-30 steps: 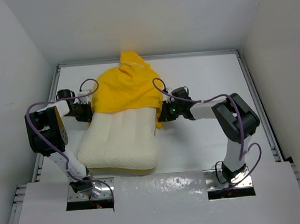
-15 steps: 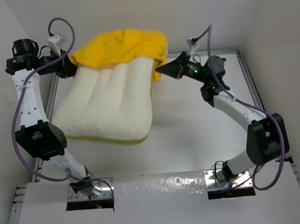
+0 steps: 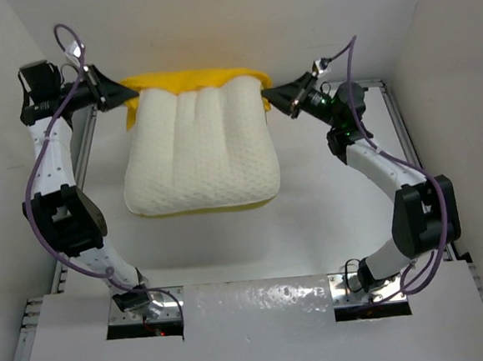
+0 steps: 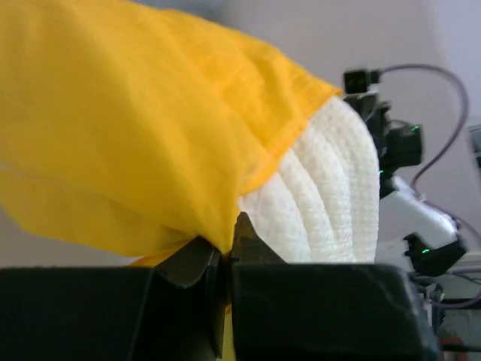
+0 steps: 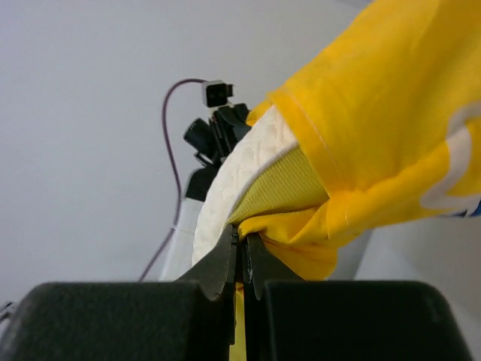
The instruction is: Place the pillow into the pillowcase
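The cream-white quilted pillow [image 3: 199,150] hangs raised off the table, its lower edge toward the arm bases. Only its top end sits inside the bright yellow pillowcase [image 3: 191,76], which is bunched along the top. My left gripper [image 3: 130,95] is shut on the case's left corner, and my right gripper [image 3: 267,95] is shut on its right corner. In the left wrist view the left gripper [image 4: 225,252] pinches yellow pillowcase [image 4: 113,128] fabric beside the pillow [image 4: 323,195]. In the right wrist view the right gripper [image 5: 244,244] pinches the pillowcase [image 5: 391,113] hem next to the pillow [image 5: 233,180].
The white table [image 3: 336,215] lies below, with metal rails along its left side and right side [image 3: 411,150]. White walls enclose the back and both sides. A white shelf [image 3: 260,313] surrounds the arm bases at the near edge.
Both arms have risen from the table and spread apart, lifting the pillowcase corners. The pillow has swung up with them and now hangs squarely, with less of the case showing over it.
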